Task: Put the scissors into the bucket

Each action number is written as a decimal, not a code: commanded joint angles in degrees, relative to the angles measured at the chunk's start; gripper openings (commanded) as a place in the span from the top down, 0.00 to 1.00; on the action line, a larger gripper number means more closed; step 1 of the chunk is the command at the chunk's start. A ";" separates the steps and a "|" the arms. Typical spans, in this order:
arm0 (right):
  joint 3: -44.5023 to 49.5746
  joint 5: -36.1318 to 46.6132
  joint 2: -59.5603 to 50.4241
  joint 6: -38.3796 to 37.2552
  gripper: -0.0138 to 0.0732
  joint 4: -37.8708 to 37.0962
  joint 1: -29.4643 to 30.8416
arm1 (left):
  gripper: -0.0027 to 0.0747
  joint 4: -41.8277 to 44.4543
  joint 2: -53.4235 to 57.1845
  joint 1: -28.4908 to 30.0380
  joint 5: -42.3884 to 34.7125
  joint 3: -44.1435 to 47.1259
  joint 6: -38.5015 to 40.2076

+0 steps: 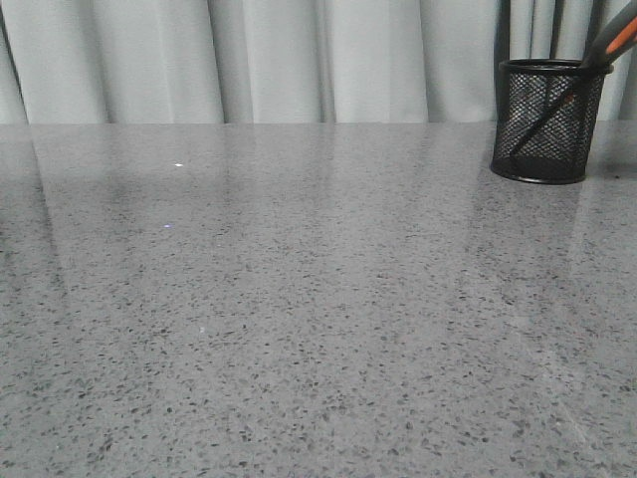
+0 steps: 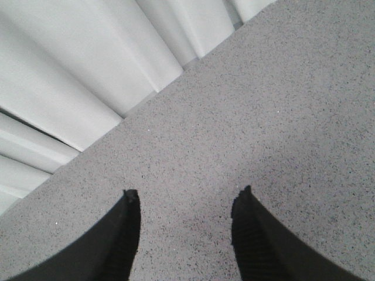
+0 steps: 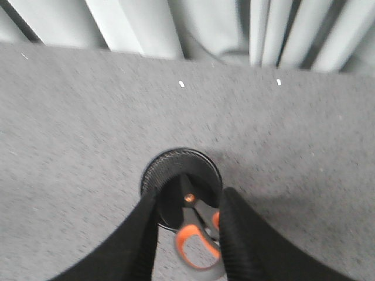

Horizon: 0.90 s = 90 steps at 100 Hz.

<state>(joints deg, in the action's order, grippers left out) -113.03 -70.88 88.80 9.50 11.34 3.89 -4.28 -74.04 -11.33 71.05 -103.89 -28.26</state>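
I see the scissors blades-down inside the bucket, my right gripper open, well back from and above the handles; my left gripper hangs apart over the surface.

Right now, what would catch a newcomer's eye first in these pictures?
The black mesh bucket at the table's far right, with the scissors standing blades-down inside and an orange-lined handle poking above the rim. In the right wrist view, the right gripper is tilted and well away from the bucket, open and not gripping the handles. The left gripper is open over bare table.
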 commanded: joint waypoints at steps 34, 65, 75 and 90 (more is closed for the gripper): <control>8.66 16.94 -12.45 1.66 0.92 12.02 0.16 | 0.99 -0.42 1.61 0.10 -11.04 1.38 0.65; 40.25 44.41 -31.63 9.96 0.92 12.02 0.16 | 0.99 -0.42 14.05 0.10 -38.96 27.26 4.13; 52.32 54.06 -38.26 10.40 0.92 12.02 0.16 | 0.99 -0.53 20.34 0.10 -52.27 41.23 5.55; 69.71 63.97 -48.68 10.40 0.92 12.02 0.16 | 0.99 -4.63 29.43 0.10 -72.25 60.97 5.69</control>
<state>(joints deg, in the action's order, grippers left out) -50.79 -17.77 46.01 18.91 22.51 3.89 -5.77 -50.16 -11.33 15.34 -51.65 -23.64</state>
